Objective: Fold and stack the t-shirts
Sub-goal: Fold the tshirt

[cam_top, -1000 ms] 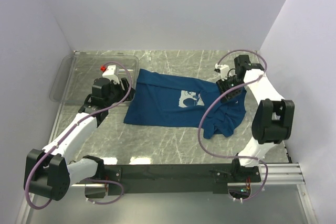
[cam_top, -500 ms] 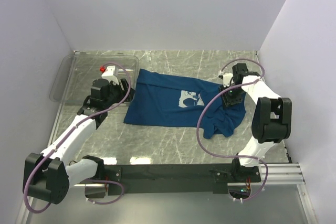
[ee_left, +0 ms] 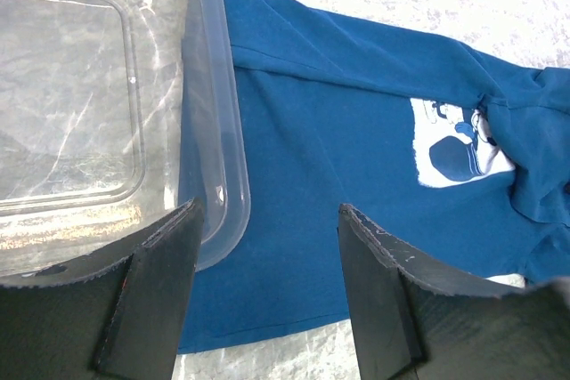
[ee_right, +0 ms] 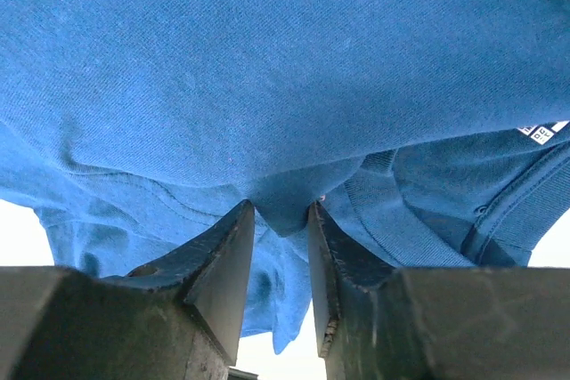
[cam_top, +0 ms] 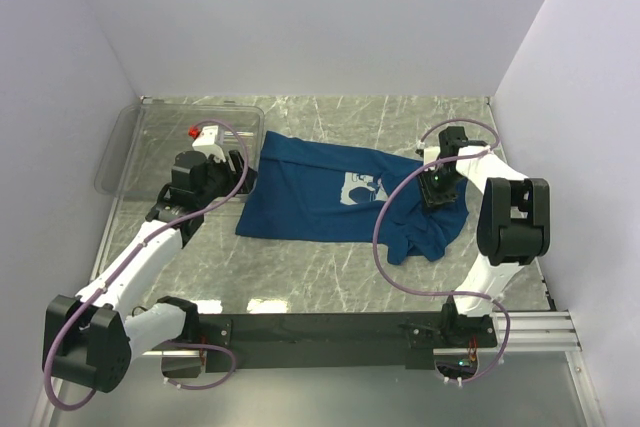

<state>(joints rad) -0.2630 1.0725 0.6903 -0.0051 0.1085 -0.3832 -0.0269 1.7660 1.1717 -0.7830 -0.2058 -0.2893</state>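
Note:
A dark blue t-shirt point(cam_top: 320, 197) with a pale square print point(cam_top: 365, 189) lies spread on the marble table, its right end bunched and folded over. It also shows in the left wrist view point(ee_left: 356, 131) and fills the right wrist view point(ee_right: 267, 60). My right gripper point(cam_top: 438, 187) sits on the bunched right end, its jaws closing on a fold of the blue cloth point(ee_right: 283, 211). My left gripper point(cam_top: 243, 169) is open and empty just above the shirt's left edge, next to the bin; in its wrist view point(ee_left: 267, 246) the fingers straddle the cloth.
A clear plastic bin point(cam_top: 170, 137) stands at the back left, its rim point(ee_left: 223, 131) overlapping the shirt's left edge. White walls close in on the left, back and right. The black rail runs along the near edge.
My right gripper has moved slightly towards the near side and down onto the shirt's bunched right end. The left arm has shifted only a little. The shirt looks unchanged.

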